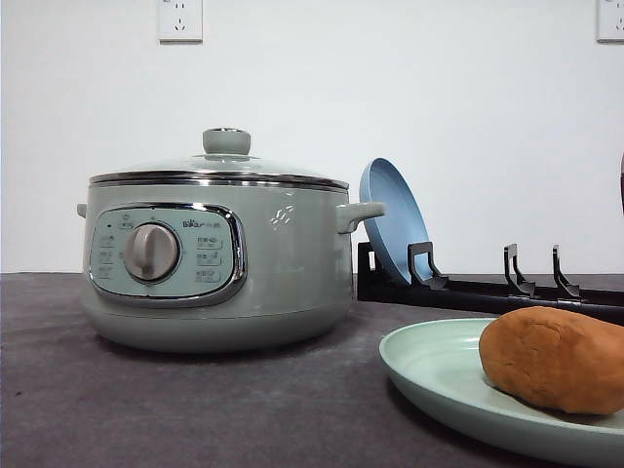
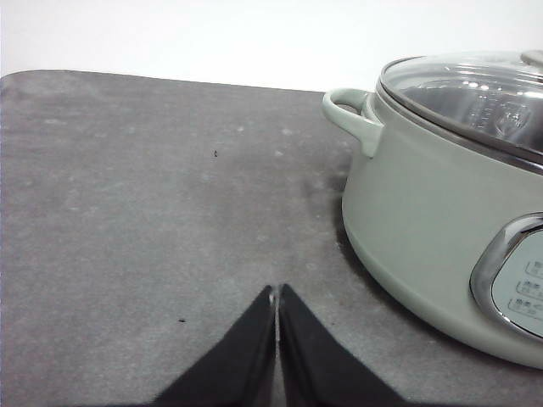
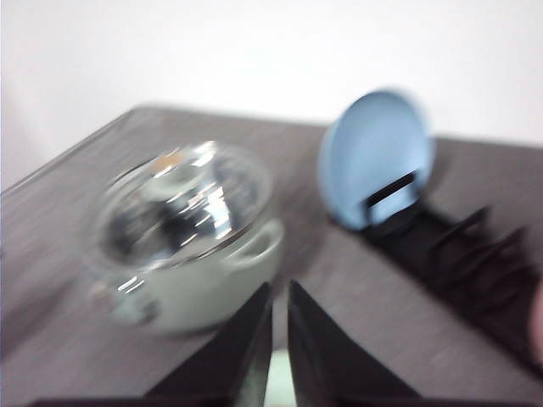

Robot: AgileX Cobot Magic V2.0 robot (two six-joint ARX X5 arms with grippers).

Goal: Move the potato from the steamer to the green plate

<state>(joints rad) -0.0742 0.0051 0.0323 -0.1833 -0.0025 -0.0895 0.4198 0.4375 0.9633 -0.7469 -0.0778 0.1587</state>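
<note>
The potato [image 1: 554, 359] sits on the green plate [image 1: 429, 363], and the steamer [image 1: 219, 258] has its lid on. My left claw [image 2: 277, 292] is pinched closed on nothing, and my right claw is slightly open and empty. I should stay clear and not bump the plate.

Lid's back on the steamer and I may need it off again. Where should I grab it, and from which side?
Take the glass lid by its round knob, coming straight down from above. The knob stands upright at the lid's centre, the one raised part; the dome around it is smooth and shallow, and its rim sits flush in the steamer.
</note>
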